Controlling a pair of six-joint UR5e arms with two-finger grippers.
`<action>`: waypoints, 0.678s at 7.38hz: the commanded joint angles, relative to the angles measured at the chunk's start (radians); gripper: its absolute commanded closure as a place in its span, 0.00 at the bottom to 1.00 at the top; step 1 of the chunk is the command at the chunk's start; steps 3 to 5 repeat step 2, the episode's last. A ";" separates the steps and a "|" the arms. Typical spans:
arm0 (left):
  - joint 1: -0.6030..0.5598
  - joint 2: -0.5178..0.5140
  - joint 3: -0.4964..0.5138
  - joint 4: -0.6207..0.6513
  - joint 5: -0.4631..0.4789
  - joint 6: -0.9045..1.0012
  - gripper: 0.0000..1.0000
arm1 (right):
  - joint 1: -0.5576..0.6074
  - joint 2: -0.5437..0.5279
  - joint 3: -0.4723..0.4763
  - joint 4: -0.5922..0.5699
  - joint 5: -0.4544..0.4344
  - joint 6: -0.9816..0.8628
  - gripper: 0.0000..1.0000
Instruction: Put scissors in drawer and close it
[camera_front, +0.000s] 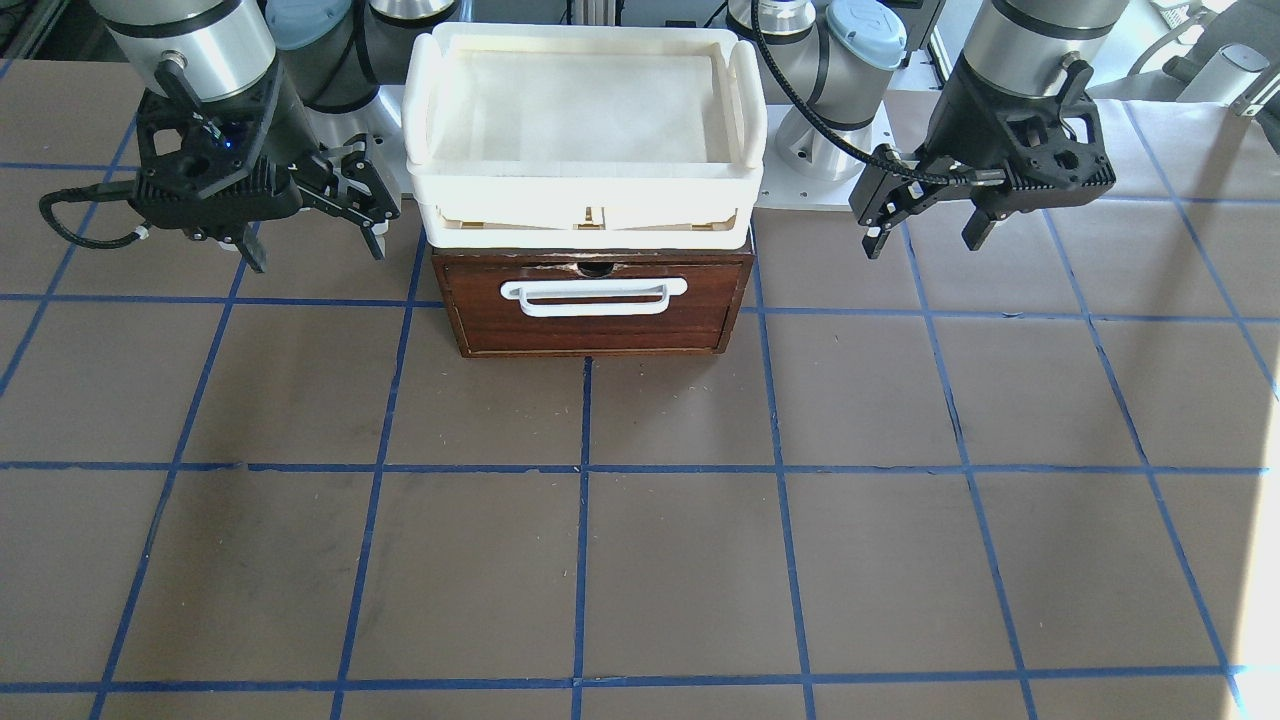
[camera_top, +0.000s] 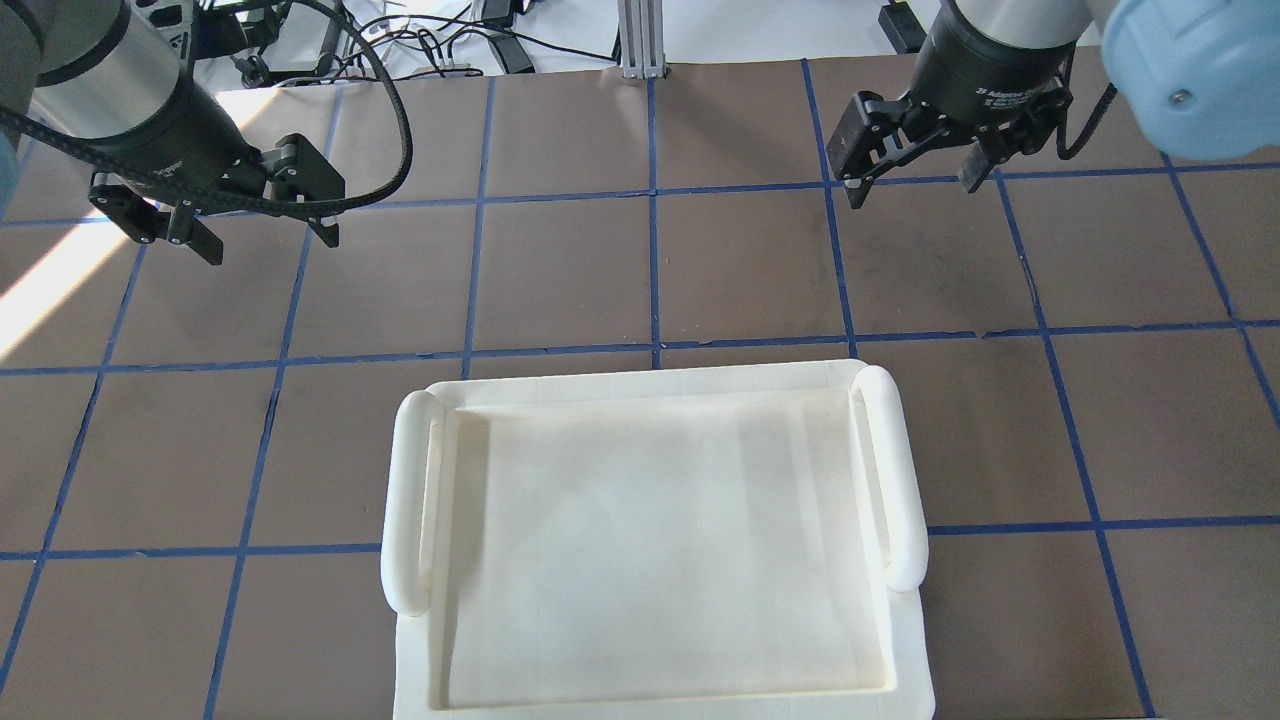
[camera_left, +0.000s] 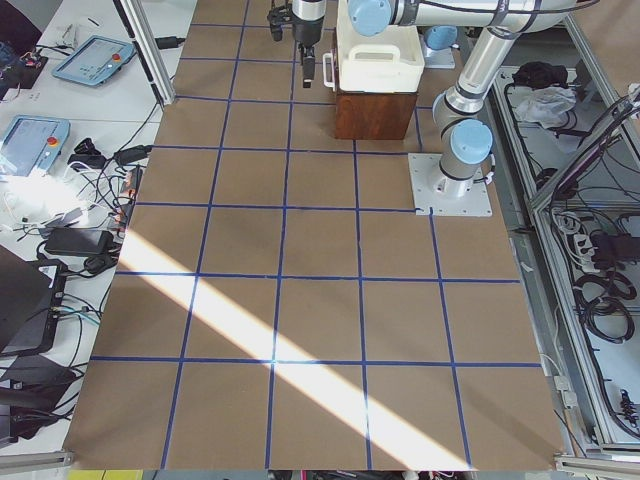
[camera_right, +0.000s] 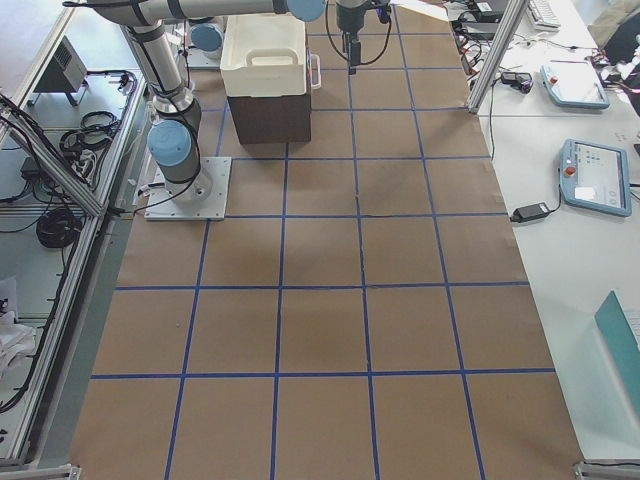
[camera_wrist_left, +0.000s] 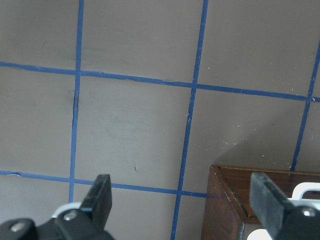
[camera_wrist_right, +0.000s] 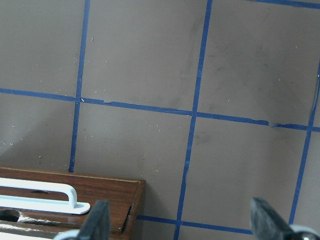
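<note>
The drawer (camera_front: 595, 305) has a dark reddish-brown front and a white bar handle (camera_front: 593, 297). It sits pushed in, flush with its box, at the robot's side of the table. The scissors show in no view. My left gripper (camera_front: 925, 235) hangs open and empty above the table on one side of the drawer; it also shows in the overhead view (camera_top: 268, 245). My right gripper (camera_front: 310, 245) hangs open and empty on the other side, and in the overhead view (camera_top: 912, 192) too. The left wrist view shows a drawer corner (camera_wrist_left: 225, 210); the right wrist view shows the front (camera_wrist_right: 100, 192).
A cream-white plastic tray (camera_front: 585, 190) sits on top of the drawer's box and hides it in the overhead view (camera_top: 410, 500). The brown table (camera_front: 640, 560) has a blue tape grid. The arm bases stand behind the box.
</note>
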 joint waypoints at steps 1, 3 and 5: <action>0.000 0.001 -0.002 0.000 0.000 0.000 0.00 | 0.000 0.002 0.000 0.001 -0.001 -0.001 0.00; 0.000 0.003 -0.002 0.001 0.000 0.000 0.00 | 0.000 0.000 0.000 0.001 -0.001 -0.001 0.00; 0.000 0.003 -0.002 0.001 0.000 0.000 0.00 | 0.000 0.000 0.000 0.001 -0.001 -0.001 0.00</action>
